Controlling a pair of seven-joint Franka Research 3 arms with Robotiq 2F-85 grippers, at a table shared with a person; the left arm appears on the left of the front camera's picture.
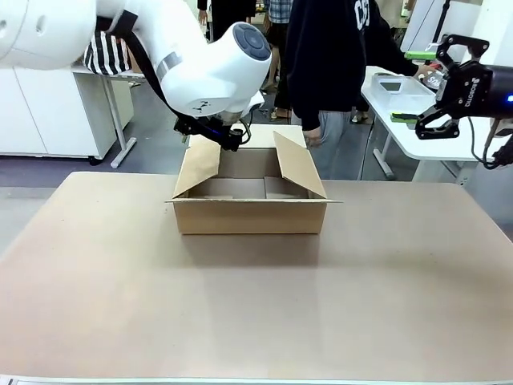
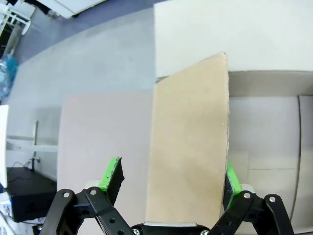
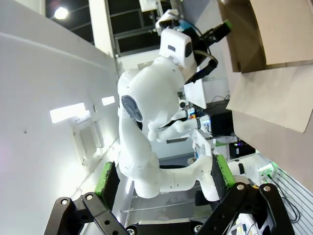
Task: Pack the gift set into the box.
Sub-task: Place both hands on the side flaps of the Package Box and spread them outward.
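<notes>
Just astride a raised flap [image 2: 188,147] of the box [image 1: 250,216] with the left gripper [image 2: 172,169], jaws apart.
Sits at middle of the table's back edge, well apart from the right gripper [image 1: 413,87], also spread, holding nothing.

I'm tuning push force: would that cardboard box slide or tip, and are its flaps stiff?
The box looks empty, wide and shallow, so it probably slides lightly rather than tips. Its flap, straddled by the open left end effector, is thin cardboard, likely folding at its crease.
</notes>
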